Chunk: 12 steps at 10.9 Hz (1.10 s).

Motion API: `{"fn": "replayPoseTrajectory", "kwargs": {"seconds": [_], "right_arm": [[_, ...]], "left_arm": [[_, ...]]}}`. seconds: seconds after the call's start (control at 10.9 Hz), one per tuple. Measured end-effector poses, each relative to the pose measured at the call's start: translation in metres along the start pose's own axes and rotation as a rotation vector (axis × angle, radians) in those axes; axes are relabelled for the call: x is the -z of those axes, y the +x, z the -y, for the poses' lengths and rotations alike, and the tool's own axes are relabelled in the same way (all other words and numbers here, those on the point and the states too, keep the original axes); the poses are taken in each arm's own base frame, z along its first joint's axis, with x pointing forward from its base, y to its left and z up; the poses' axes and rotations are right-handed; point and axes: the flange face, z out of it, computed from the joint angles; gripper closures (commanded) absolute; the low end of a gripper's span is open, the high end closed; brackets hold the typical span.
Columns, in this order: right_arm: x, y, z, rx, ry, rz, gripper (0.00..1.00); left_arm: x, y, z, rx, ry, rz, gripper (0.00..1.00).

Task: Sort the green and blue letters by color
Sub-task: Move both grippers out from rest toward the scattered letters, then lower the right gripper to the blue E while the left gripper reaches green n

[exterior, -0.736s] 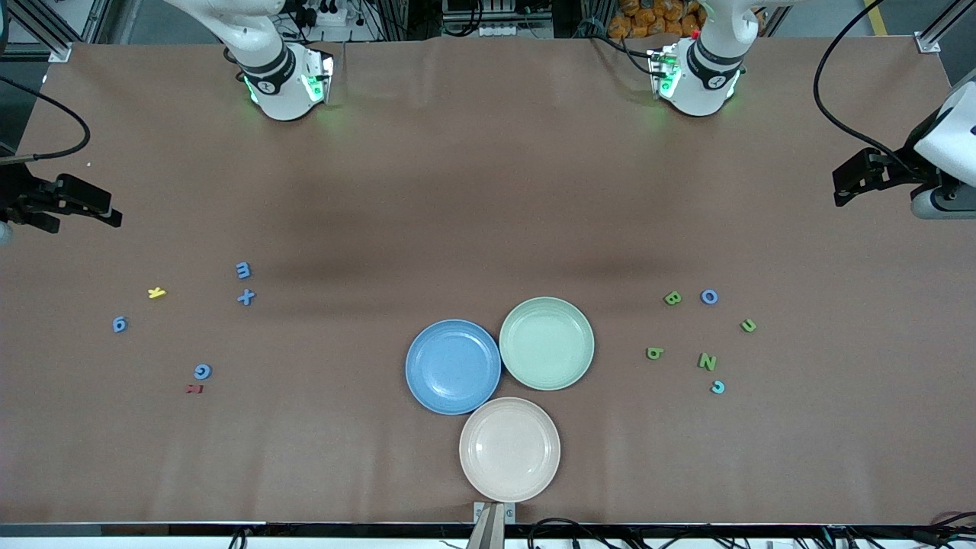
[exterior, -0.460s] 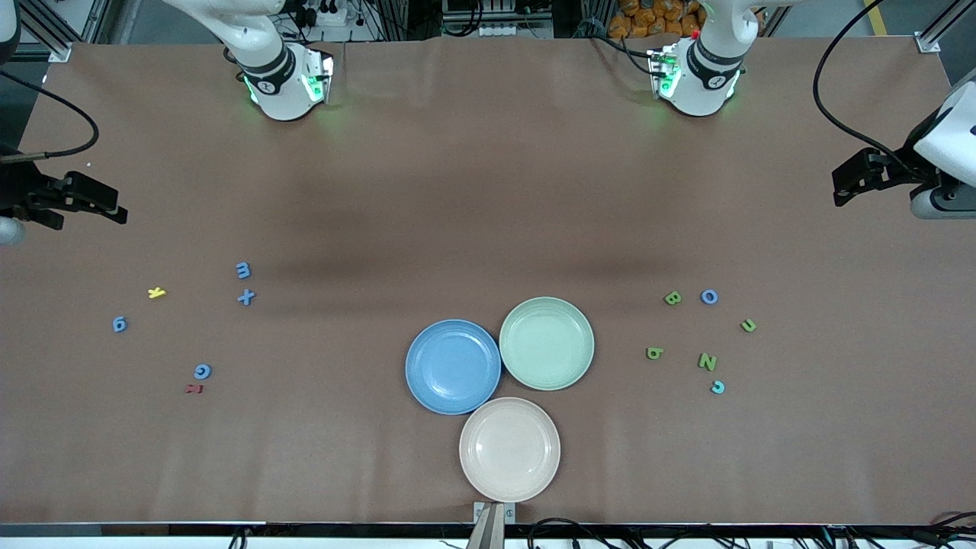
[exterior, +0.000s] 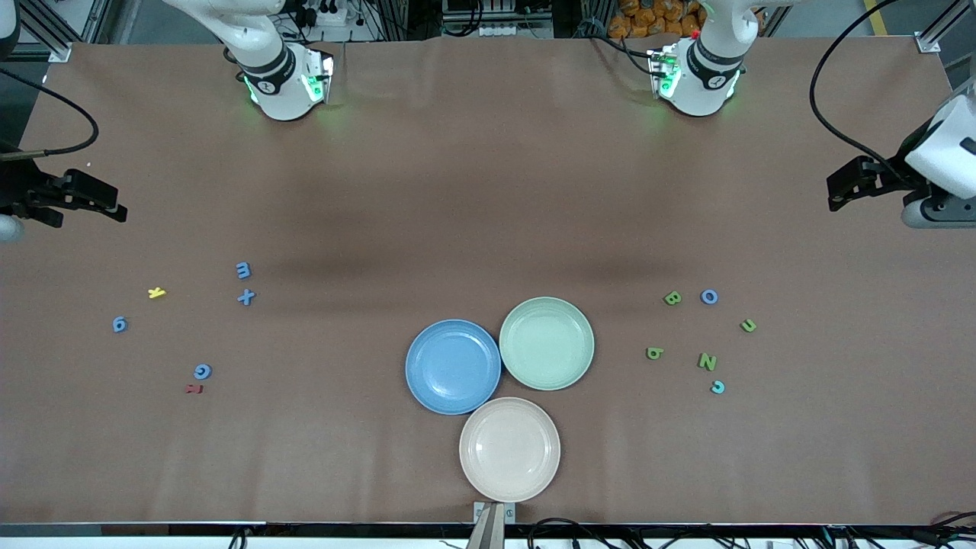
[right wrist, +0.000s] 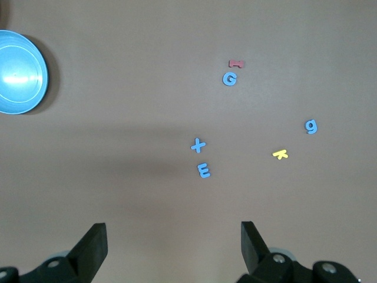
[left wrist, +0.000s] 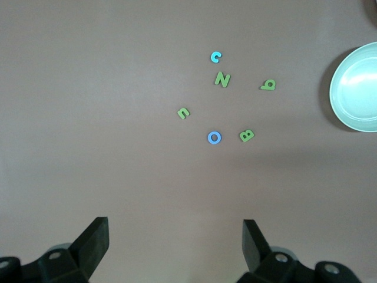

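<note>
Nothing sorted yet: every letter lies on the bare table. Toward the right arm's end sit the blue E [exterior: 243, 270], X [exterior: 245, 297], g [exterior: 120, 324] and G [exterior: 202, 371], with a yellow letter [exterior: 156, 292] and a dark red letter [exterior: 195, 389] mixed in. Toward the left arm's end are the green B [exterior: 672, 298], b [exterior: 654, 353], N [exterior: 707, 361] and n [exterior: 748, 325], plus a blue O [exterior: 709, 296] and a lighter blue c [exterior: 717, 387]. The blue plate [exterior: 453, 367], green plate [exterior: 547, 343] and cream plate [exterior: 509, 449] cluster mid-table, empty. The right gripper [exterior: 91, 200] and left gripper [exterior: 858, 181] hang at the table's ends, jaws wide apart, empty. Best play, I'd say: come straight down over one letter, straddle a thin edge, and skip yellow and red.
</note>
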Motion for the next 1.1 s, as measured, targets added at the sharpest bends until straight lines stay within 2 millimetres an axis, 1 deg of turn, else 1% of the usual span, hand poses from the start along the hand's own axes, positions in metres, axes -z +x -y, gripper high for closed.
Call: {"fn": "replayPoseTrajectory", "kwargs": {"seconds": [0.09,0.28,0.46,0.64,0.74,0.83,1.01,1.1], "right_arm": [[0.000,0.000,0.000,0.000,0.000,0.002,0.00],[-0.002,-0.001,0.000,0.001,0.001,0.009,0.00],[-0.017,-0.001,0.005,0.009,0.004,0.037,0.00],[-0.039,0.002,0.010,0.018,0.003,0.040,0.00],[-0.054,0.002,0.016,0.027,0.001,0.034,0.00],[-0.074,0.000,0.020,0.034,-0.003,0.015,0.00],[-0.124,-0.012,0.020,0.031,-0.012,-0.021,0.00],[-0.145,-0.020,0.019,0.028,-0.013,-0.007,0.00]], "left_arm": [[-0.006,0.004,-0.001,-0.001,-0.001,0.005,0.00],[-0.025,0.018,-0.003,-0.007,-0.005,0.017,0.00],[-0.050,0.032,-0.007,-0.014,-0.009,0.036,0.00],[-0.080,0.048,-0.012,-0.024,-0.014,0.047,0.00],[-0.099,0.055,-0.016,-0.029,-0.017,0.055,0.00],[-0.118,0.061,-0.018,-0.033,-0.019,0.064,0.00],[-0.158,0.075,-0.022,-0.039,-0.026,0.080,0.00],[-0.180,0.083,-0.024,-0.042,-0.031,0.079,0.00]]}}
